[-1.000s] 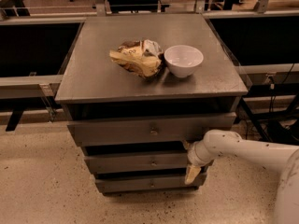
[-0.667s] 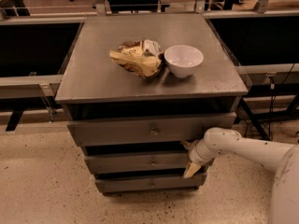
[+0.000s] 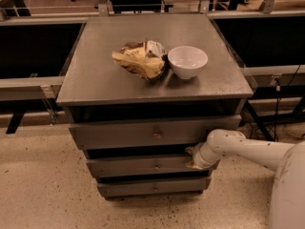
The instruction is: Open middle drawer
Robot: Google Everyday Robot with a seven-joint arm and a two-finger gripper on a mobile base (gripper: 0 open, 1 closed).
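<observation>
Sitting at the right end of the middle drawer (image 3: 128,167), your claw (image 3: 192,157) is pushed up to the front's top edge, just below the dark gap under the top drawer (image 3: 119,135). My guess is it's there to hook or pinch that edge instead of going for the small round knob (image 3: 156,166) in the centre, which it's well clear of. The claw is partly open, but honestly can't tell if it's gripping anything; it just blends into the shadow and the white wrist (image 3: 217,147).

The arm comes in low from the right, which makes sense for a straight pull outward. The middle drawer looks pretty much shut to me, sitting between the top drawer and the bottom drawer (image 3: 124,189).

Up on the surface (image 3: 95,82) there's a crumpled snack bag (image 3: 140,61) touching a white bowl (image 3: 187,61), so pull gently. The robot body is cut off at the right edge, and the inside of every drawer is hidden.
</observation>
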